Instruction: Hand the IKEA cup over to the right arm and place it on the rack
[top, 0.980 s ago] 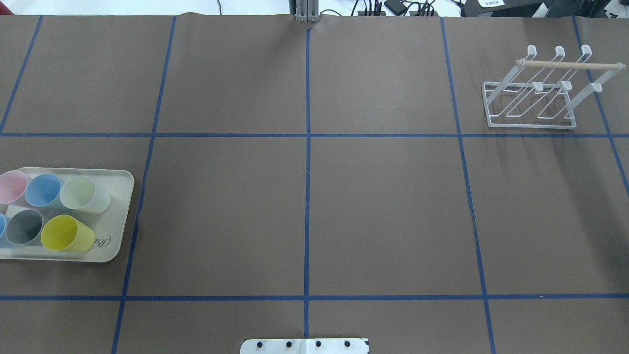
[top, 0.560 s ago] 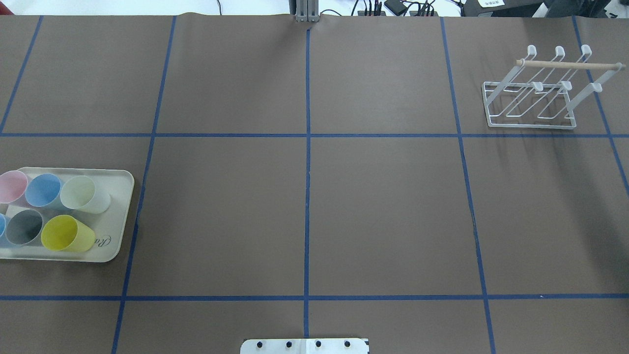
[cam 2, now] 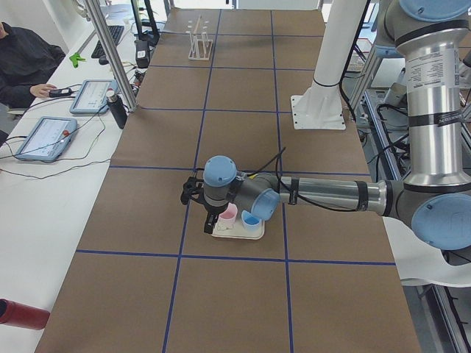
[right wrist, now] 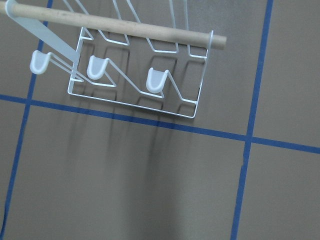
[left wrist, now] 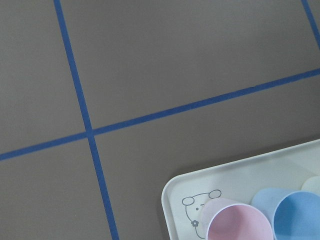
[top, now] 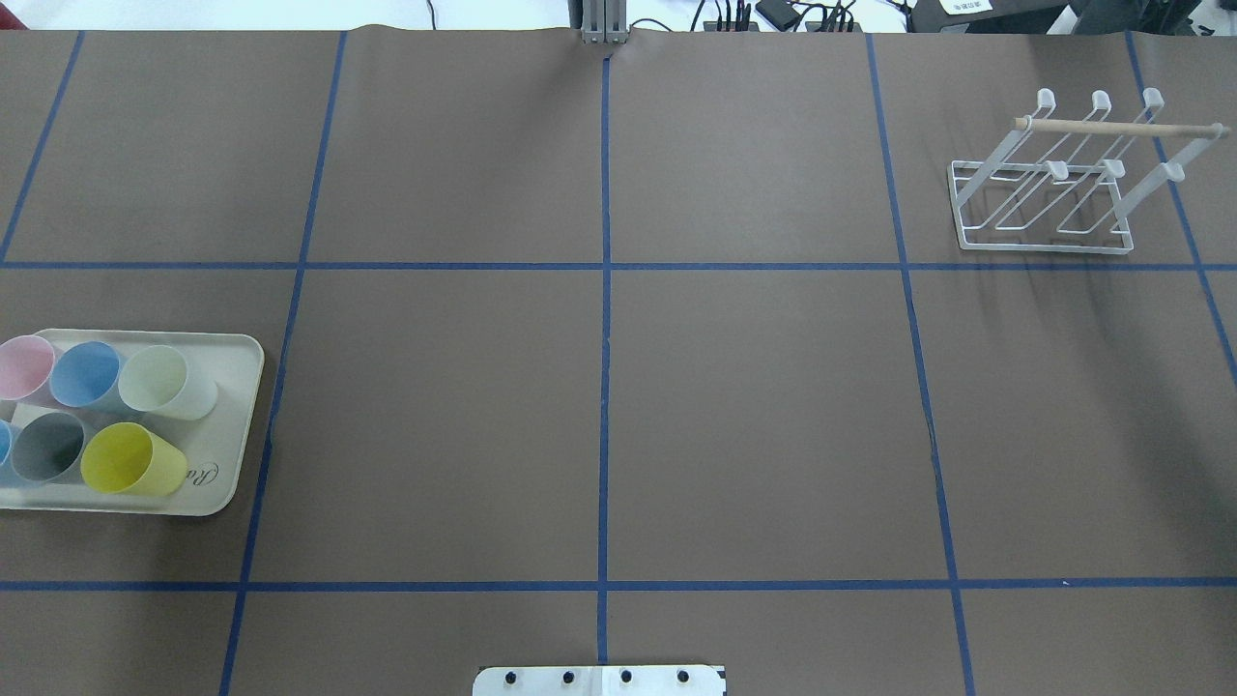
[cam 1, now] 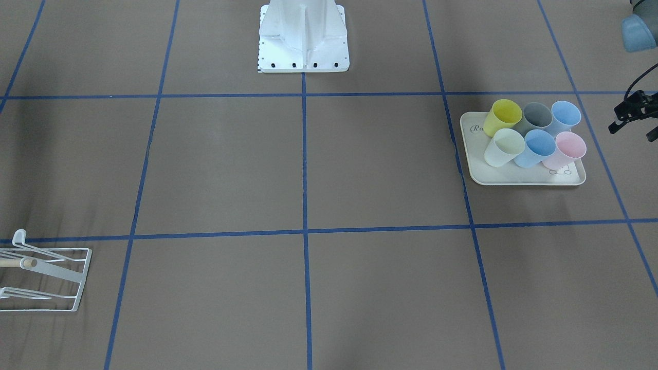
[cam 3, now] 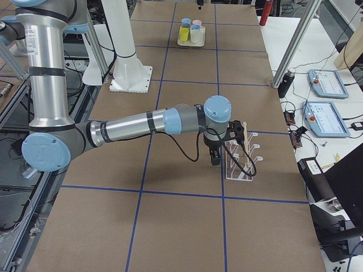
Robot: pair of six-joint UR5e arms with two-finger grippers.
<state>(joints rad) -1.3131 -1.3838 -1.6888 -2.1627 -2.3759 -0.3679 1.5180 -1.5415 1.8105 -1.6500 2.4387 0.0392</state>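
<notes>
Tray [top: 253, 387] at the left edge, all six cups [top: 130, 459] on it. Left gripper [cam 2: 213, 219] hangs over the tray's pink cup [cam 2: 229, 213] end; the fingers are apart. Rack [top: 1044, 248] far right, wooden rod [top: 1111, 127] across the top. Right gripper [cam 3: 215, 157] just beside the rack, fingers also apart.

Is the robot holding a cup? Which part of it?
Nothing seems held. All six cups sit on the tray, the rack is bare, and the left end effector and right end effector show no cup.
</notes>
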